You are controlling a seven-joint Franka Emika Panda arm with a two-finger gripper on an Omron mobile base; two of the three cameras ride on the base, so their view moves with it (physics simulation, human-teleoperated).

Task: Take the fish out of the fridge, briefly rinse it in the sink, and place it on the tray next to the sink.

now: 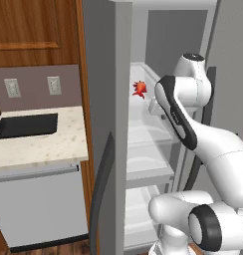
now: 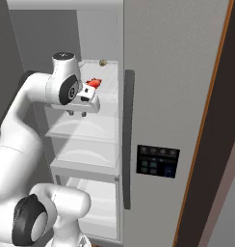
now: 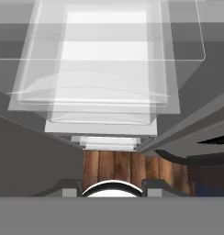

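Red-orange, the fish sits on an upper white shelf inside the open fridge, in the upper middle of the left base frame. The arm's hand hangs just right of it, apart from it. How far the fingers are open I cannot tell; nothing shows between them. At left, the dark tray lies on the speckled counter.
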